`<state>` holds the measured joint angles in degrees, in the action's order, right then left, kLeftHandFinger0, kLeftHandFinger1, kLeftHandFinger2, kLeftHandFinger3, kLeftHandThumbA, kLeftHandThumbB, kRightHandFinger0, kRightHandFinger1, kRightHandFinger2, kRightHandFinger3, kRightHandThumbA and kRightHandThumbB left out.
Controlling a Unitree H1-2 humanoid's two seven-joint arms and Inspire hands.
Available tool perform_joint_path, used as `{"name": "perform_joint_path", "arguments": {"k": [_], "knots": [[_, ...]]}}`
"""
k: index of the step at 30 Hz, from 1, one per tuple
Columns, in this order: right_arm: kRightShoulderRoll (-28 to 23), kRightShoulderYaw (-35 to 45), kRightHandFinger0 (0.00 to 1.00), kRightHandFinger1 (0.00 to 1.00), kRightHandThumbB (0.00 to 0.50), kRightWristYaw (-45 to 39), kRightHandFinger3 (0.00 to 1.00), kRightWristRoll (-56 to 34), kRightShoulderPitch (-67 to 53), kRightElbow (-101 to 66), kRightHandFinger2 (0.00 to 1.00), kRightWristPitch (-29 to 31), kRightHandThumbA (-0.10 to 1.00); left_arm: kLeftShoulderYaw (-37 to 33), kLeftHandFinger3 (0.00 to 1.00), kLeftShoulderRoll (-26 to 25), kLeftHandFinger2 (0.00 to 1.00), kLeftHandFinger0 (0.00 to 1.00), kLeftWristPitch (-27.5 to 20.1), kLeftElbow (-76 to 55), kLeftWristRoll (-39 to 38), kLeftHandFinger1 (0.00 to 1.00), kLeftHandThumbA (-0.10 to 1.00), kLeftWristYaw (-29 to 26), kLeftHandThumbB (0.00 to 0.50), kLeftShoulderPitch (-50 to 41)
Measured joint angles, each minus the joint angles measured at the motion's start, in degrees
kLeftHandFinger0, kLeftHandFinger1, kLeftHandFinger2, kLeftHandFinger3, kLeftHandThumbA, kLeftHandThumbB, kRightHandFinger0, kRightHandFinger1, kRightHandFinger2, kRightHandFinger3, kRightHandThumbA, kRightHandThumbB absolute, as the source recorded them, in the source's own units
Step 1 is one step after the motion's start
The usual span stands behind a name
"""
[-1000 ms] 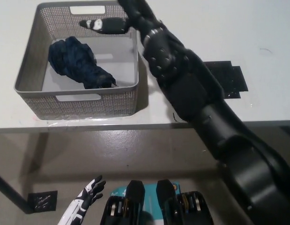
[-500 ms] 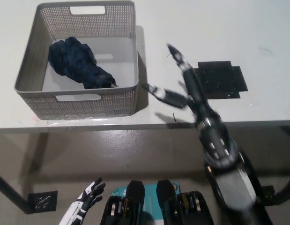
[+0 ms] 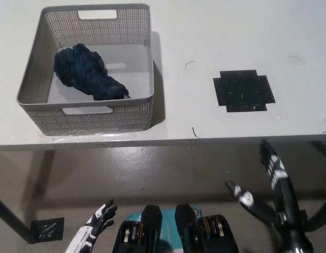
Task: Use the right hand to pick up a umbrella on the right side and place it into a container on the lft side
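A dark blue folded umbrella (image 3: 88, 72) lies inside the grey mesh basket (image 3: 31, 79) on the left part of the white table. My black right hand (image 3: 268, 190) hangs below the table's front edge at the lower right, fingers spread and holding nothing. My white left hand (image 3: 99, 217) rests at the lower left, below the table, fingers apart and empty.
A black cross-shaped mark (image 3: 243, 90) is on the white table (image 3: 215, 42) to the right of the basket. The table's front edge (image 3: 163, 141) runs across the middle of the view, with the floor below it.
My right arm has pulled back from over the basket, across the table's front edge, down to the lower right. The umbrella stays in the basket. My left hand has not moved.
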<state>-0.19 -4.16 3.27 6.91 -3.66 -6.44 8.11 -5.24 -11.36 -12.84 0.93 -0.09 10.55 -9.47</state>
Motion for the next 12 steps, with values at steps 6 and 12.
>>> {"name": "perform_joint_path", "arguments": {"k": [6, 12], "knots": [[-0.89, 1.49, 1.00, 1.00, 0.343, -0.10, 1.00, -2.37, -1.52, 7.52, 1.00, 5.20, 1.00, 0.03, 1.00, -0.12, 1.00, 1.00, -0.04, 0.45, 0.32, 1.00, 1.00, 0.00, 0.067, 0.04], [-2.33, 2.86, 1.00, 1.00, 0.323, -0.71, 1.00, -4.51, 0.11, 17.50, 1.00, 9.20, 1.00, 0.45, 1.00, -0.11, 1.00, 1.00, -0.24, 1.21, 0.41, 1.00, 1.00, -0.03, 0.049, 0.22]]}}
